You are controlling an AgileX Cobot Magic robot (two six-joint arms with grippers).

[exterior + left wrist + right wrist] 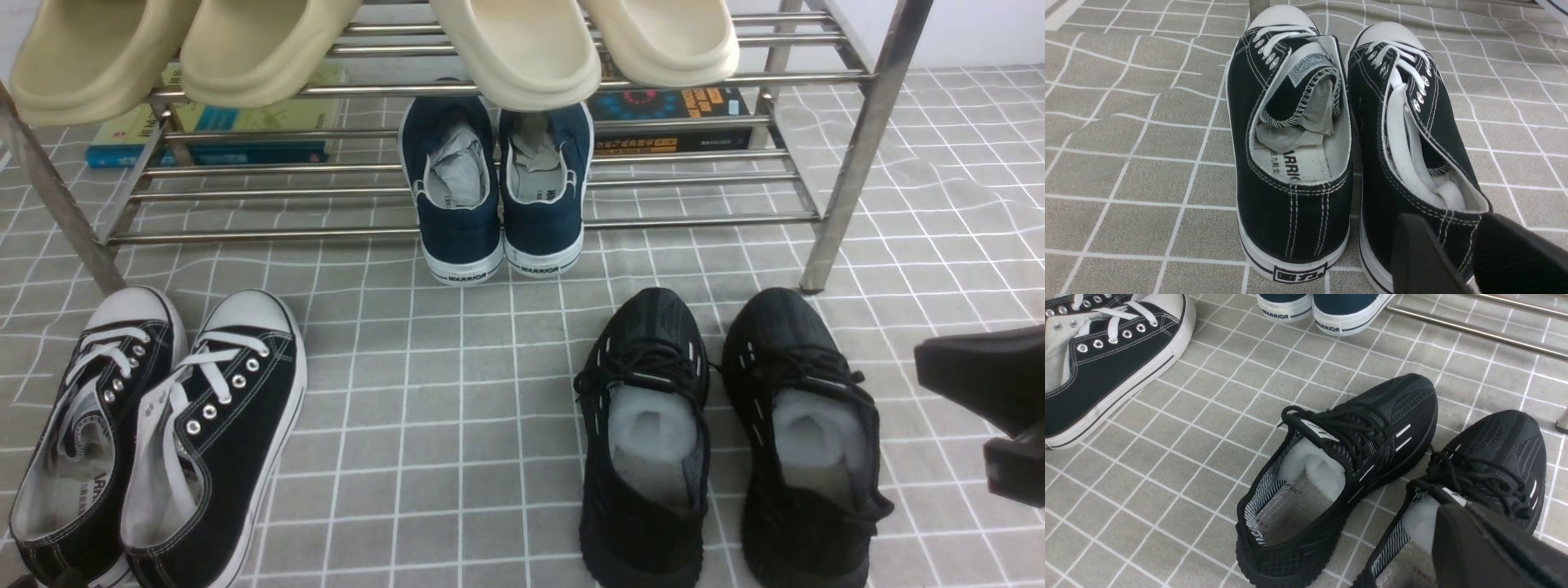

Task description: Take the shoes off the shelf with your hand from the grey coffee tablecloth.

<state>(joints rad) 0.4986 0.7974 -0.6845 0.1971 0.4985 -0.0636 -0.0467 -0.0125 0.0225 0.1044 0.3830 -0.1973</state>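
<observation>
the mesh sneakers (645,351) are sitting on the tablecloth (457,425) in front of the shelf (861,155), right of the canvas sneakers (220,384); the warrior sneakers (461,229) are resting on its lower tier, slippers (514,49) lying above.

Shoes (645,335) are matt knit mesh, apparently paper-stuffed; shelf (862,147) is glossy metal.

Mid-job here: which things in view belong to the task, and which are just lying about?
Job: black mesh sneakers, shelf, grid tablecloth, right gripper.
Lying about: navy WARRIOR sneakers, black canvas sneakers, cream slippers, books.
</observation>
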